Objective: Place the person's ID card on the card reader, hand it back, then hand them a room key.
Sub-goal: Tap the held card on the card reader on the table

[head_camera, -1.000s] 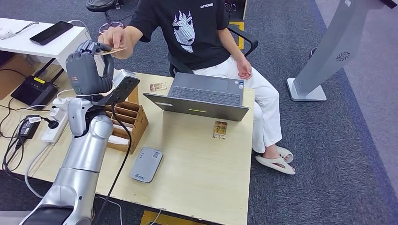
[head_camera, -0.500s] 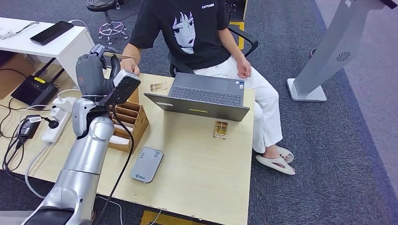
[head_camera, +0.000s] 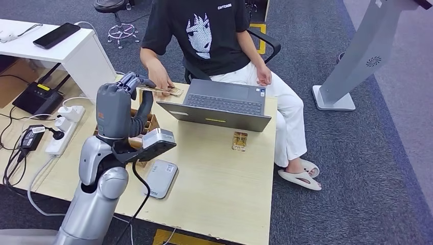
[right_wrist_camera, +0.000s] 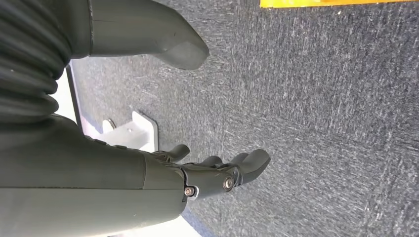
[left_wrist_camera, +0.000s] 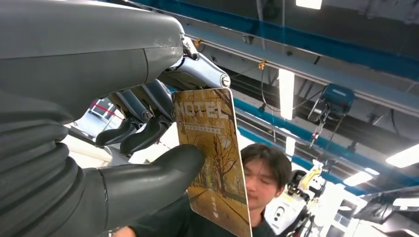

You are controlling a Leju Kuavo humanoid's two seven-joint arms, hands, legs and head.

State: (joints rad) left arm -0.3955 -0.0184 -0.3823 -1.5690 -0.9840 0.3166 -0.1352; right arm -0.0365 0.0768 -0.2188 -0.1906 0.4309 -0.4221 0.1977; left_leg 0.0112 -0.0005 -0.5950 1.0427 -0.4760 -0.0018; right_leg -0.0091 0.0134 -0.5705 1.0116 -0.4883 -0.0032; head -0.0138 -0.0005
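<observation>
My left hand is raised over the desk's left side and pinches a yellow-brown card printed HOTEL between thumb and fingers. The card's thin edge pokes out from the fingertips in the head view. The grey card reader lies flat on the wooden desk, below and in front of that hand. A seated person's hand rests by another card at the desk's far edge. A third card lies right of centre. My right hand hangs over dark carpet, fingers apart, holding nothing.
An open laptop stands between me and the person. A wooden slotted box sits behind my left forearm. A power strip and cables lie on the left, beside a white side table with a phone.
The person let go of the card and lowered their hand to the desk's far edge. My left hand drew back, keeping the card.
</observation>
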